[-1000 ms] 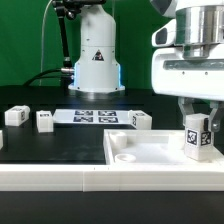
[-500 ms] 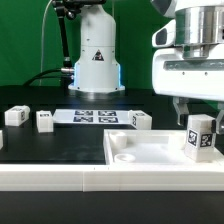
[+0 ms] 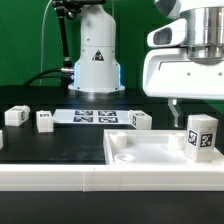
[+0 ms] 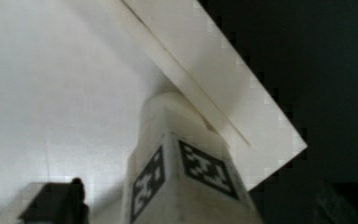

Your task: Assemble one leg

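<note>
One leg [image 3: 201, 137] is seen standing upright, long axis vertical, on the tray-like panel [image 3: 140, 152] at the exterior view's right, directly beneath the gripper [image 3: 198, 108], whose fingers are spread wide, clear of it.

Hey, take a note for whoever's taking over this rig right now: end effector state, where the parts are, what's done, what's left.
End effector: open, above the leg, not touching it.
Leg: upright in the white panel's corner at the exterior view's right.
Three similar blocks flank the marker board.
Done: leg placed. Left: confirm it is seated; the pictures cannot settle that.
</note>
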`<state>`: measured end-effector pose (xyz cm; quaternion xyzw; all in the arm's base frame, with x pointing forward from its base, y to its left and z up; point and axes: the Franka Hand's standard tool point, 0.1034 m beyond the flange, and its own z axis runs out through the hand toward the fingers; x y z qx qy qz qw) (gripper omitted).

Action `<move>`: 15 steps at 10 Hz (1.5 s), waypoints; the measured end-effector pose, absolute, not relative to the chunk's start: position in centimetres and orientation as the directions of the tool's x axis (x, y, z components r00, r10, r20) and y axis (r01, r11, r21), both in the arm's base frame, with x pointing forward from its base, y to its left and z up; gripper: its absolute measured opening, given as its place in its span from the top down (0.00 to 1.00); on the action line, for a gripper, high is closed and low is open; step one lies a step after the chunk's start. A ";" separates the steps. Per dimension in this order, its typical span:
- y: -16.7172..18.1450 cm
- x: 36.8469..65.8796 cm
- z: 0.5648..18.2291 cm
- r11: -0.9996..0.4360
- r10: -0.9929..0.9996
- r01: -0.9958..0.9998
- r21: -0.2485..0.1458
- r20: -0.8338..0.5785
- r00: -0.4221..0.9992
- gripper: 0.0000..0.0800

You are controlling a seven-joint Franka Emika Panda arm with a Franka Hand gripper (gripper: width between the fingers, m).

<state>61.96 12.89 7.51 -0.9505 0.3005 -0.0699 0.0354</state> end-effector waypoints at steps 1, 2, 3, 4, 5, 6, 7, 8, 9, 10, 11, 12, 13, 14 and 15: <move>13.0 62.0 7.6 -0.873 -0.487 -0.478 -0.097 0.123 0.865 0.19; 12.9 62.0 7.6 -0.926 -0.377 -0.369 -0.082 0.134 0.916 0.19; 13.0 62.0 7.6 -0.955 -0.296 -0.289 -0.070 0.141 0.945 0.19; 13.0 62.0 7.6 -0.975 -0.223 -0.217 -0.058 0.146 0.964 0.19; 13.0 62.0 7.6 -0.992 -0.123 -0.118 -0.040 0.152 0.981 0.19; 12.9 62.1 7.6 -0.999 -0.046 -0.042 -0.025 0.155 0.987 0.19; 12.8 62.1 7.6 -1.000 0.014 0.017 -0.013 0.156 0.988 0.19; 12.6 62.1 7.6 -0.993 0.117 0.117 0.014 0.157 0.981 0.19; 12.4 62.2 7.6 -0.980 0.199 0.195 0.038 0.154 0.968 0.19; 12.2 62.2 7.6 -0.978 0.207 0.203 0.040 0.154 0.966 0.19; 12.2 62.2 7.6 -0.979 0.203 0.199 0.039 0.154 0.967 0.19; 12.2 62.2 7.6 -0.979 0.203 0.199 0.039 0.154 0.967 0.32; 12.2 62.2 7.6 -0.982 0.191 0.188 0.037 0.154 0.969 0.32; 12.2 62.2 7.6 -0.986 0.169 0.166 0.034 0.155 0.973 0.63; 12.2 62.2 7.6 -0.985 0.170 0.167 0.034 0.155 0.973 0.63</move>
